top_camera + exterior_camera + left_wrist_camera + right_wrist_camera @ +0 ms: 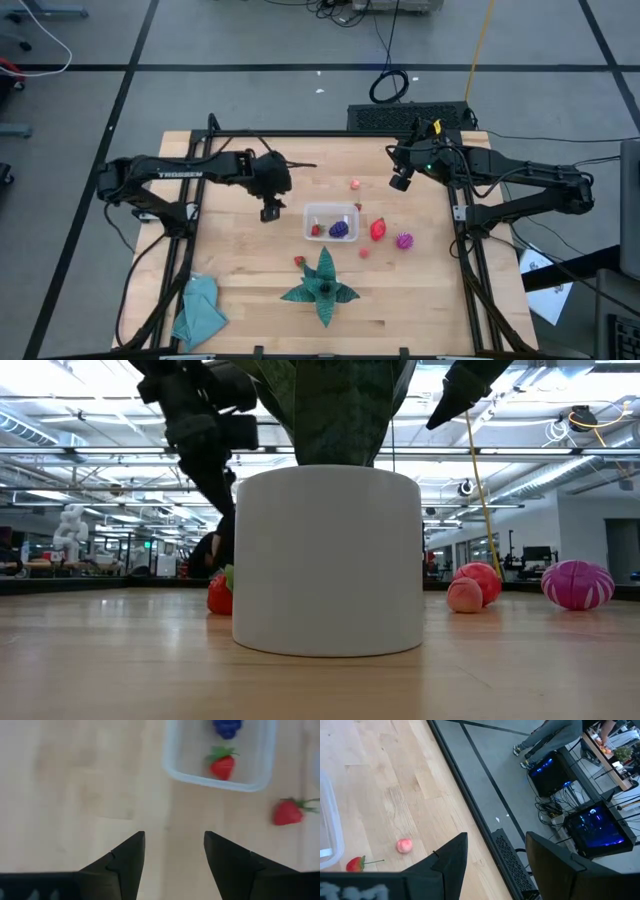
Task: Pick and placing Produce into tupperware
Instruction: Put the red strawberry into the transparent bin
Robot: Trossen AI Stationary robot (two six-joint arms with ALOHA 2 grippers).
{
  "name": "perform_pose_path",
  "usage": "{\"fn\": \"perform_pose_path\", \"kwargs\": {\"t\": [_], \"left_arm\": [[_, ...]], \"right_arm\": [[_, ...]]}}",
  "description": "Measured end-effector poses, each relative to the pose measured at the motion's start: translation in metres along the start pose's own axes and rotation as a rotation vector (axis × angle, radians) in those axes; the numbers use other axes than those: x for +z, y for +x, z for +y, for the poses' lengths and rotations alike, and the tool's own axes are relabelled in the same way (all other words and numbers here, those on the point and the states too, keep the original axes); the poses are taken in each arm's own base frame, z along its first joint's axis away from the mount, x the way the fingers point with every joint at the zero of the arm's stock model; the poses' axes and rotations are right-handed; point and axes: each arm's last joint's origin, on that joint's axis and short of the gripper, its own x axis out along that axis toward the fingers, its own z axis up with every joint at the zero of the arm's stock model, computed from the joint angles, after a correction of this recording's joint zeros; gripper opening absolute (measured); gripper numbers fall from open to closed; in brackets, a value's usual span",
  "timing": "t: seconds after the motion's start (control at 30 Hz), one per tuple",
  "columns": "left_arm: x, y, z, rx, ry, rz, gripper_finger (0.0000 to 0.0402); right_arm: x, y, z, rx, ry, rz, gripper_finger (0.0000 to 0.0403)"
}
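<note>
Hovering left gripper (271, 214) beside tupperware (310, 212), bare wood between

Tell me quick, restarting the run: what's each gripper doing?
Left gripper: open, empty, beside the container.
Right gripper: open, empty, above the table's edge.

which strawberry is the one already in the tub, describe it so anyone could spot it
Find the clear tupperware mid-table. The strawberry lies inside at the corner nearest the green leafy plant, beside the purple grapes. Every other red fruit lies outside on bare wood.
</note>
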Motion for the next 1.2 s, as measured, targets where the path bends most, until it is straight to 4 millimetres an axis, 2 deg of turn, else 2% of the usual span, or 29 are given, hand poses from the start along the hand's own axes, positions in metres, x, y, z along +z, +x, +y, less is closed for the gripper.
{"fn": "perform_pose_path", "kwargs": {"t": [0.1, 0.27, 0.63, 0.97, 1.2], "left_arm": [[-0.008, 0.008, -0.012, -0.056, -0.067, 0.114, 0.0209], [-0.017, 0.02, -0.038, -0.085, -0.049, 0.163, 0.0209], [-0.045, 0.049, -0.081, -0.176, 0.07, 0.017, 0.0209], [-0.056, 0.062, -0.098, -0.231, 0.227, -0.13, 0.0209], [-0.065, 0.07, -0.092, -0.223, 0.288, -0.201, 0.0209]], "right_arm": [[0.0, 0.0, 0.0, 0.0, 0.0, 0.0, 0.0192], [0.0, 0.0, 0.0, 0.002, -0.003, -0.001, 0.0192], [0.0, 0.0, 0.001, 0.002, -0.011, -0.001, 0.0192], [0.001, 0.0, 0.0, 0.001, 0.028, -0.005, 0.0192], [0.001, 0.0, 0.0, 0.001, 0.031, -0.009, 0.0192]]}}
